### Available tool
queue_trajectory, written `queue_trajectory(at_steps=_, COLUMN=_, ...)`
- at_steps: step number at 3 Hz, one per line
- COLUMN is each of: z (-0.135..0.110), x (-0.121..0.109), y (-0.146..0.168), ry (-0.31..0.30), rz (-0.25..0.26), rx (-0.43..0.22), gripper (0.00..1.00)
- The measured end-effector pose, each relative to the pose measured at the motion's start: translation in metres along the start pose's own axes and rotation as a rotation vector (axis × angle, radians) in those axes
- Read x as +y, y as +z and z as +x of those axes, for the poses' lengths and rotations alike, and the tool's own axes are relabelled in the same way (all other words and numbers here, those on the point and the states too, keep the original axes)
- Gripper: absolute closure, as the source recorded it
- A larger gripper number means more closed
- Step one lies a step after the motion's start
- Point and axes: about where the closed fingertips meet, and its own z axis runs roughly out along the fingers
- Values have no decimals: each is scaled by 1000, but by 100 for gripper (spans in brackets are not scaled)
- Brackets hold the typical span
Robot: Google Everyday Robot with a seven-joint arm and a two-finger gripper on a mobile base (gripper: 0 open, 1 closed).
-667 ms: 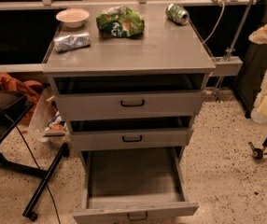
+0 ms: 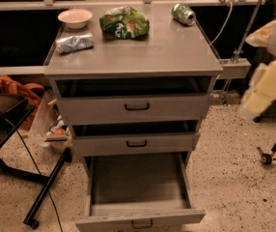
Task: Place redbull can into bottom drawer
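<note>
The redbull can point(image 2: 74, 43) lies on its side on the cabinet top point(image 2: 143, 57), at the left, just in front of the white bowl point(image 2: 75, 18). The bottom drawer point(image 2: 138, 187) is pulled fully open, and its flat grey floor is bare. The two upper drawers are slightly open. My arm is a pale, blurred shape at the right edge, beside the cabinet. Its lower end, where my gripper point(image 2: 248, 111) is, hangs well above the height of the cabinet top. It is well away from the can and holds nothing that I can see.
A green foil snack bag point(image 2: 124, 22) and a green can point(image 2: 183, 13) on its side lie at the back of the top. A black stand point(image 2: 12, 144) and its cable are on the floor at left. A wheeled stand base point(image 2: 273, 153) is at right.
The pale arm at the right has shifted a little towards the cabinet and now looks blurred. The can, the other objects and the drawers have not moved.
</note>
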Motion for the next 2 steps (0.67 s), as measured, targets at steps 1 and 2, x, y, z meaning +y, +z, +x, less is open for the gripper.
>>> queue_trajectory(at_steps=1, z=-39, x=-9, y=35, ry=52, rz=-17, rx=-114, gripper=0)
queue_trajectory(at_steps=2, z=-90, x=-16, y=64, ry=86, rz=-10, rx=-229, gripper=0)
